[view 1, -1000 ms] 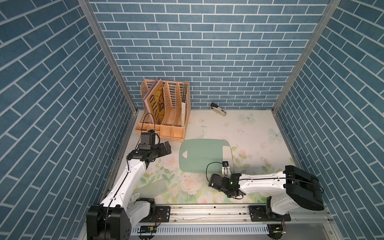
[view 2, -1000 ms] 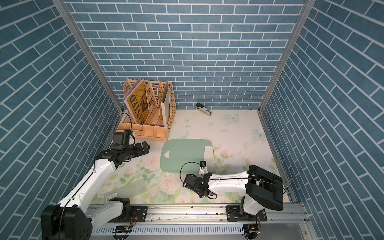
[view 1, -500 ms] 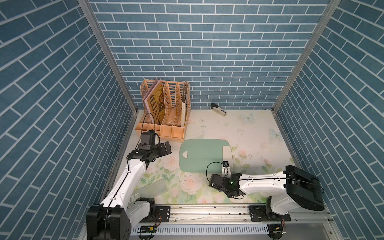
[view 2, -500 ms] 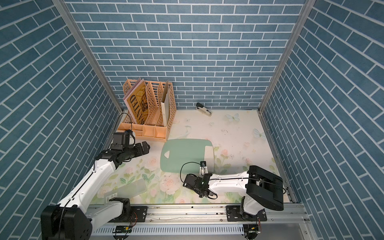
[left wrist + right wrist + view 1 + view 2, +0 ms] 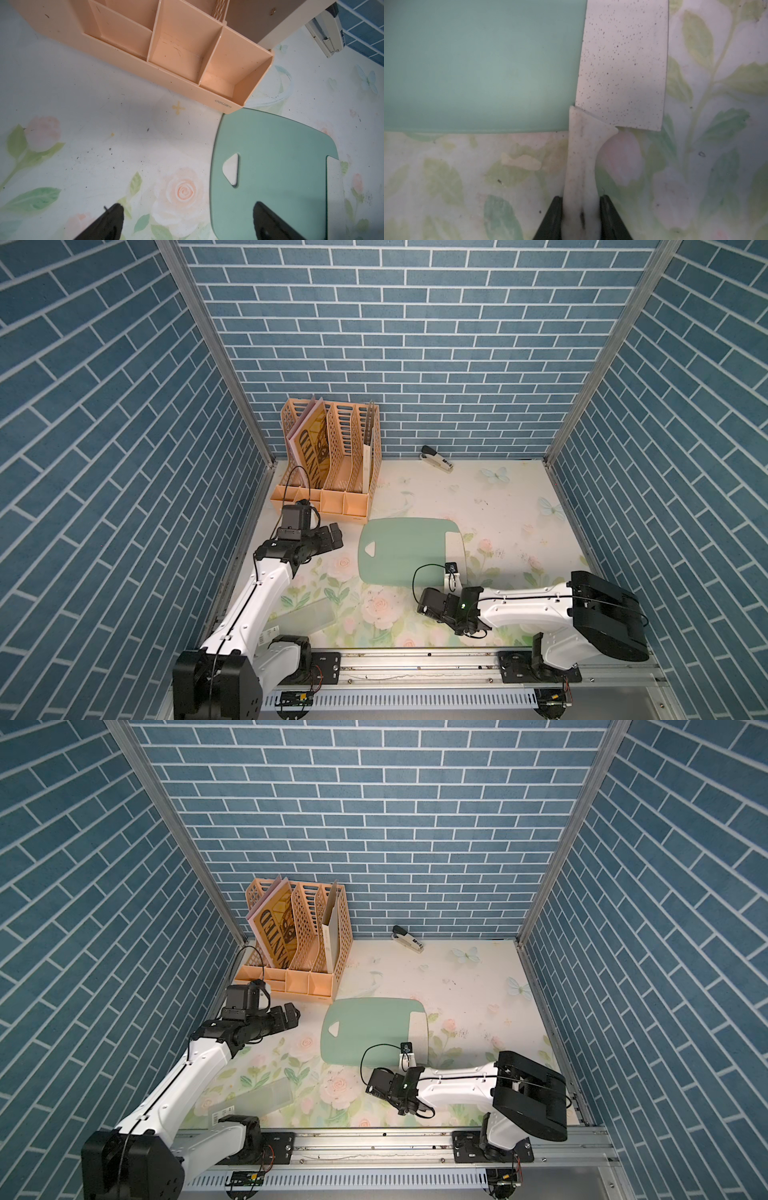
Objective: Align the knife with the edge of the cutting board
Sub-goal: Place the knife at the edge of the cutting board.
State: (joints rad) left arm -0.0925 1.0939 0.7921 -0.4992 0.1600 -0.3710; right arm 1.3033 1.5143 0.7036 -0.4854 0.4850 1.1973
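1. Left hand, centre-left in a top view, is spread wide, holding nothing.
2. Cutting board, mid-frame: sage green, rounded, triangular hole near its left end.
3. Knife: white blade lying along the board's right edge; its speckles show only in the right wrist view.
4. Right hand pinches the cream handle.

My right arm lies low, stretched sideways from its base, with the wrist turned so my right claw points forward. Its two dark fingers are pinched tight on the handle end of the knife, one on each flank, and the blade runs straight ahead of the claw. My left arm climbs at a slant from its base, then levels out at the wrist. My left claw hangs in the air with its fingers spread wide and nothing between them.
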